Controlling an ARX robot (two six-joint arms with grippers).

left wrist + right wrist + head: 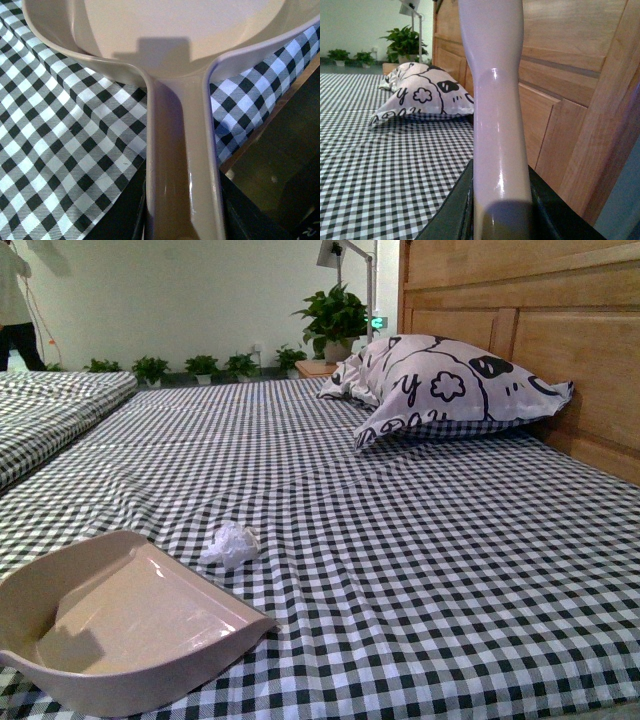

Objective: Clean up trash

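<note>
The trash, a small crumpled white paper ball, lies on the checked bed sheet just beyond the dustpan's far rim. The pale pinkish-beige dustpan rests at the front left, its pan empty. In the left wrist view my left gripper is shut on the dustpan by its long handle. In the right wrist view my right gripper is shut on the brush by its pale glossy handle, which points up; the bristles are out of view. Neither gripper shows in the front view.
A black-and-white patterned pillow leans against the wooden headboard at the back right. Potted plants line the far wall. A second checked bed lies at the left. The bed's wooden edge runs beside the dustpan handle.
</note>
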